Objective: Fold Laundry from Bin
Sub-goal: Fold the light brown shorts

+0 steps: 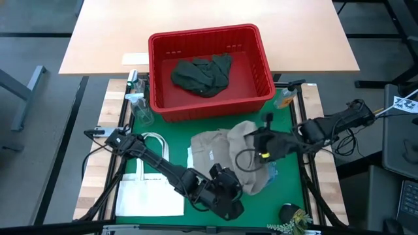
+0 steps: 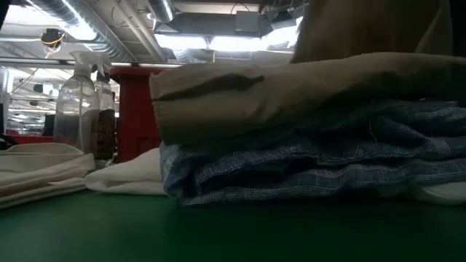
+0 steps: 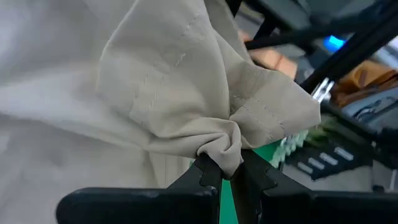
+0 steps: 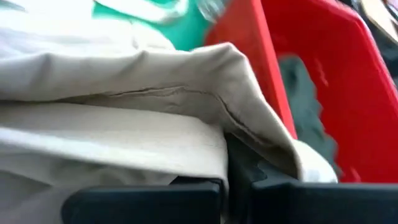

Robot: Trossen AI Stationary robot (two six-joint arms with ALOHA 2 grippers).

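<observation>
A beige garment [image 1: 219,150] lies on the green mat in front of the red bin [image 1: 261,91]. It lies on top of a blue-and-white striped piece [image 2: 306,160] and white cloth [image 2: 124,178]. My left gripper [image 1: 234,190] is shut on the garment's near part. My right gripper [image 1: 260,142] is shut on its right part, which rises out of the top of the low view [image 2: 364,29]. A dark green garment [image 1: 202,73] lies on the bin's floor. My left gripper pinches a bunched corner of the beige garment [image 3: 225,152] between its two fingers, several layers gathered together. The cloth spreads away from the fingertips in folds. My right gripper pinches a seamed fold of the beige garment [image 4: 245,140] between its two fingers. The fold drapes over one finger [image 4: 292,186], and the cloth runs off away from the bin.
A flat white tote bag [image 1: 147,192] lies on the mat's near left under the left arm. Spray bottles [image 1: 137,98] stand at the bin's left side. A small bottle [image 1: 285,98] stands at its right. The bin takes up the mat's far edge.
</observation>
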